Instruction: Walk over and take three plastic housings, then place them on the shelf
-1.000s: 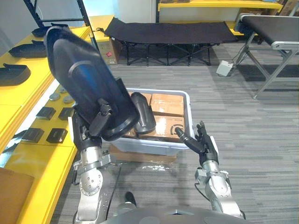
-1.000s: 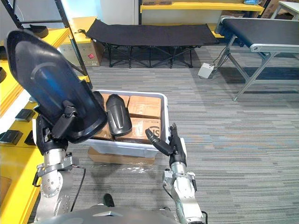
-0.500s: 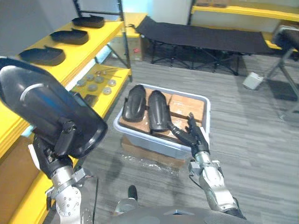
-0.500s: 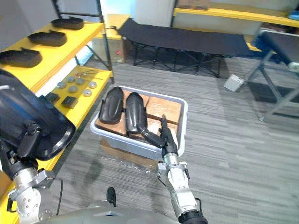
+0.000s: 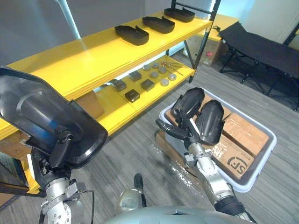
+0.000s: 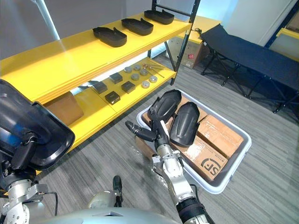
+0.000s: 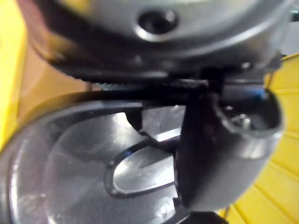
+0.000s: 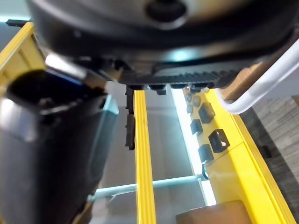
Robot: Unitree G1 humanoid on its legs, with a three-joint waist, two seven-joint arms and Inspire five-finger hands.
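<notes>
A black plastic housing [image 5: 46, 121] tilts above the left hand [image 5: 58, 150], apparently gripped at its lower end; two more housings [image 5: 187, 103] [image 5: 211, 121] lie side by side in the white bin [image 5: 261, 158], three others [image 5: 134, 33] [image 5: 158, 23] [image 5: 179, 14] on the yellow shelf [image 5: 93, 60].

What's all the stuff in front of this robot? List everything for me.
held housing: one, black, raised beside the shelf in the left hand
housings on shelf: three, black, in a row on the top board
housings in tub: two, black, side by side on the boxes
shelf: one, yellow, two boards, on the robot's left
tub: one, white, on a cardboard box
cardboard boxes: several, brown, inside the tub
small blocks: four, black, lower board
discs: several, grey, lower board
cot: one, black, beyond the tub
left hand: dark, curled on the held housing
right hand: dark, fingers straight, holding nothing, by the tub
</notes>
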